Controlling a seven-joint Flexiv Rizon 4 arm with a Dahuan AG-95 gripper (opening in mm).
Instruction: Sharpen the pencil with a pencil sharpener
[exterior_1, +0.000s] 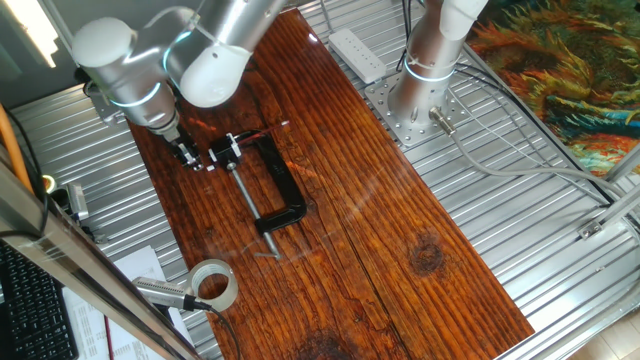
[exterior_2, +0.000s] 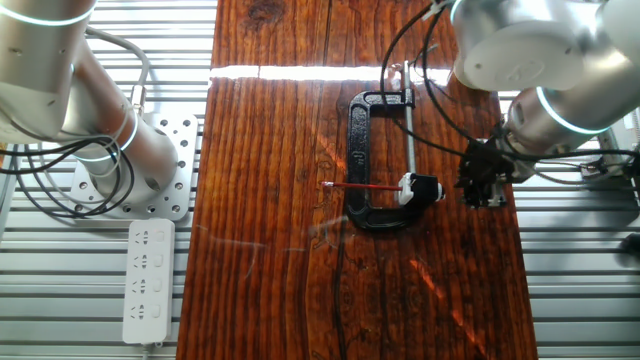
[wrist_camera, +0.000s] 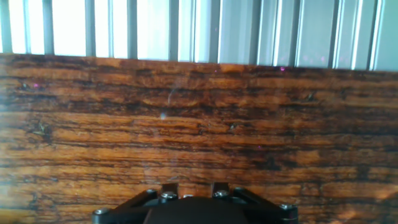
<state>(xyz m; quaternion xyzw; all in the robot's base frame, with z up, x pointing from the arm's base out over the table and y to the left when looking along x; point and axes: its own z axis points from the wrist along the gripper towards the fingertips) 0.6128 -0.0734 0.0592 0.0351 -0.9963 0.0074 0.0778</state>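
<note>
Where the dark, streaky wooden board (exterior_2: 270, 200) carries a black C-shaped clamp (exterior_2: 362, 160), the thin red pencil (exterior_2: 362, 187) lies straight across the clamp's open throat, its far end stuck in a small black-and-white sharpener (exterior_2: 420, 189) beside the clamp's grey screw rod (exterior_2: 409, 135). The black gripper (exterior_2: 484, 186) hangs just beside the sharpener, on the side away from the clamp, empty; its fingers stand slightly apart. A glossy tape roll (exterior_1: 212, 284) sits well beyond the clamp's foot.
</note>
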